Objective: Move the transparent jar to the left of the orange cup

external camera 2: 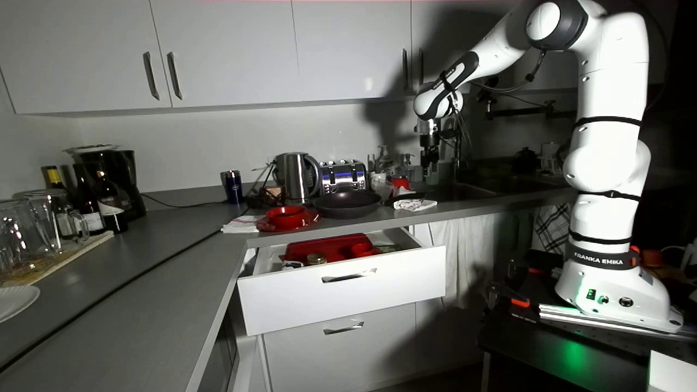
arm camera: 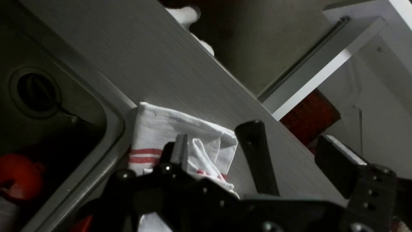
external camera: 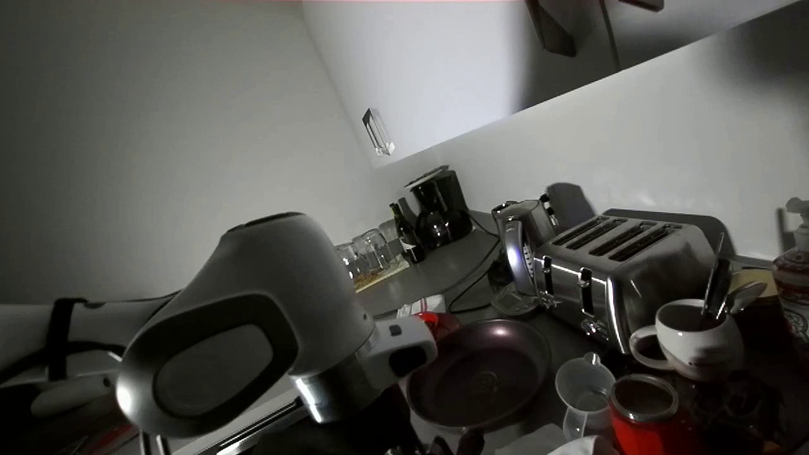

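Jaws wide apart in wrist view, nothing between them. Transparent jar (external camera: 586, 382) upright on the worktop (external camera 2: 174, 231), long axis vertical, just beside the orange cup (external camera: 646, 404); can't tell if touching. In both exterior views it shows on the cup's left, so placement looks done. In an exterior view it lies below and left of the jaws, past the cup; any regrasp likely goes down and across. Robot base (external camera 2: 621, 299) reads "FRANKA EMIKA"; bottle labels (external camera 2: 95, 221) too small.

In an exterior view the jar (external camera: 583, 395) stands between pan (external camera: 483, 379) at left and cup (external camera: 648, 426) at right, toaster (external camera: 632, 272) behind.
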`<state>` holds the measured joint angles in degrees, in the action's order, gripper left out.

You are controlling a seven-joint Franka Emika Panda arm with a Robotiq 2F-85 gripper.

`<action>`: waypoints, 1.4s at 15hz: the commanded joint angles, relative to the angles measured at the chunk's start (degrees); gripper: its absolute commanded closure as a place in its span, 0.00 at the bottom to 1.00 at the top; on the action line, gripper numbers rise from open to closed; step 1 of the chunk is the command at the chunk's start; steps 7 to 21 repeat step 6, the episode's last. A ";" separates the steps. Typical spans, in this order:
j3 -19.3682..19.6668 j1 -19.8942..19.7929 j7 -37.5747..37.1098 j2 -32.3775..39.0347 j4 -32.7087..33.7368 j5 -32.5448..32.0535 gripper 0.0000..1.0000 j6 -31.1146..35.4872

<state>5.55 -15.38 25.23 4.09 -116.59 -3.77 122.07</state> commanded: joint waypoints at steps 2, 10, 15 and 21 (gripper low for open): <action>2.56 1.64 2.78 -11.39 -17.45 -3.48 0.00 7.99; 3.42 2.42 1.84 -9.02 -15.15 -2.62 0.00 6.46; 3.42 2.42 1.84 -9.02 -15.15 -2.62 0.00 6.46; 3.42 2.42 1.84 -9.02 -15.15 -2.62 0.00 6.46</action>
